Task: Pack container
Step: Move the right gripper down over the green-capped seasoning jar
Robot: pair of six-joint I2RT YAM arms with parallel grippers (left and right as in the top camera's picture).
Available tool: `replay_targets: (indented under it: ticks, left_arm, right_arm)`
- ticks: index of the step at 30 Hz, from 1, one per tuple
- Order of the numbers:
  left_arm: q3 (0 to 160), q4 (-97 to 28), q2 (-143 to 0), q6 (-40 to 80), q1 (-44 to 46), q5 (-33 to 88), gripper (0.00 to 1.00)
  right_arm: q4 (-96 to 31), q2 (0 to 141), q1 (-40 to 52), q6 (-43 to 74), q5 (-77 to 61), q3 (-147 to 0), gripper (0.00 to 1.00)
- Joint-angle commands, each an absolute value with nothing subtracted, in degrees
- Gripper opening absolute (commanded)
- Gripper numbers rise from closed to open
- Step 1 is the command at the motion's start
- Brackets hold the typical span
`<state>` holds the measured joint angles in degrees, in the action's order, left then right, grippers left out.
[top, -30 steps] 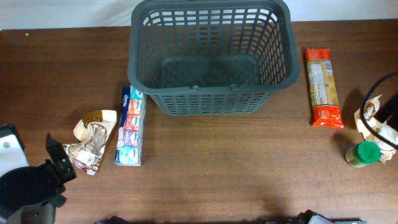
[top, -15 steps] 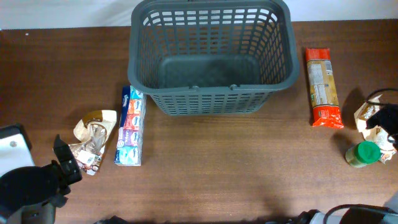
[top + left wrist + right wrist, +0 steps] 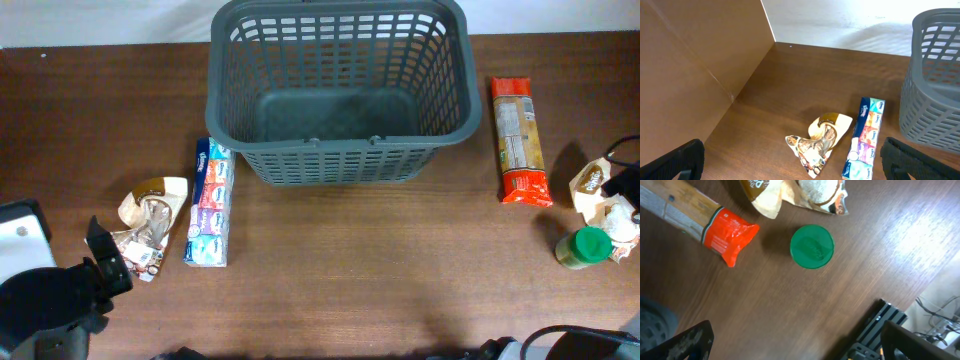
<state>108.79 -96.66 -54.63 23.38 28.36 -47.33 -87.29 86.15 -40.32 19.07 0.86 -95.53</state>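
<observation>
Container (image 3: 340, 160), a single dark grey slotted basket, stands at the middle of the worktop's far edge, with five items lying outside it on the wooden table (image 3: 330, 270). Toward the left edge lie one tissue multipack (image 3: 209, 216) and, just beside it, one crumpled snack packet (image 3: 148, 226). By the right edge are one long orange packet (image 3: 520, 140), one green-capped jar (image 3: 583, 247) and a second crumpled packet (image 3: 598, 190). Near the front-left corner the left gripper (image 3: 792, 152) hovers with fingers spread, holding nothing. Above the jar, the right gripper (image 3: 800, 342) is likewise spread and empty.

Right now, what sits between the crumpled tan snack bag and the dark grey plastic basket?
Only a long blue tissue multipack, clear in the overhead view.
</observation>
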Motion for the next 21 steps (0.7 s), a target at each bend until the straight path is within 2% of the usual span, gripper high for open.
replay_targets:
  ticks: [1,8,21]
  left_arm:
    - [108.84,-96.66,-54.65,23.27,28.34,-47.11,1.00]
    - [108.84,-96.66,-54.65,23.27,28.34,-47.11,1.00]
    - [108.84,-96.66,-54.65,23.27,28.34,-47.11,1.00]
  right_arm:
    - [-87.11,85.60,-40.58,19.99,-0.38,-94.96,0.99]
    - [-84.77,85.60,-40.58,24.27,7.62,-88.90,0.99]
    - [-70.43,85.58,-41.12,17.43,8.43,-75.07,0.99]
